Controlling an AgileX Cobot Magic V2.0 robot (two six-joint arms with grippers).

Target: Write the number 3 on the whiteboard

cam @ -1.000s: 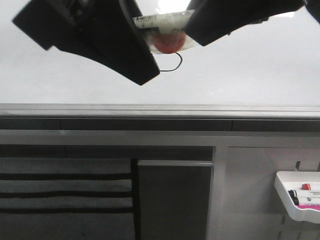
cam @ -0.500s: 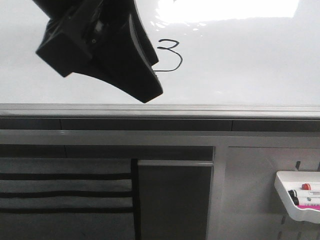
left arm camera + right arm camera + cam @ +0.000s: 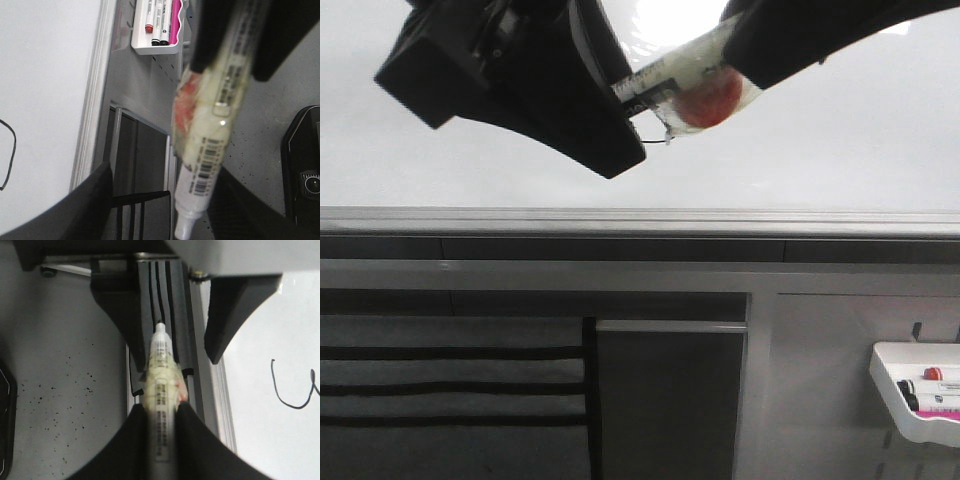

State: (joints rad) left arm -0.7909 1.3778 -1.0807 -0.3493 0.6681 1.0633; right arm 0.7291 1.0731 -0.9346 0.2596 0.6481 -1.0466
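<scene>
The whiteboard point(image 3: 820, 150) fills the upper front view, its grey rim along the lower edge. My right gripper point(image 3: 760, 50) is shut on a white marker point(image 3: 670, 75) wrapped in clear tape with a red blob. The marker is tilted and its tip points between the fingers of my left gripper point(image 3: 620, 120), which is open. The number 3 is mostly hidden behind the marker; only a bit of its tail point(image 3: 655, 140) shows. The right wrist view shows the right gripper point(image 3: 160, 412) clamped on the marker point(image 3: 161, 375) and part of the 3 point(image 3: 287, 390). In the left wrist view the marker point(image 3: 210, 130) hangs between the left gripper's point(image 3: 165, 210) spread fingers.
A small white tray point(image 3: 920, 395) with several spare markers hangs at the lower right, and also shows in the left wrist view point(image 3: 155, 45). Below the board's rim point(image 3: 640, 215) are grey panels and a dark slatted rack point(image 3: 450, 385). The speckled floor point(image 3: 65, 390) lies beneath.
Half a second ago the right gripper was out of the front view and the whole 3 showed. Now it is back with the marker tilted toward the left gripper, which has shifted a little.
</scene>
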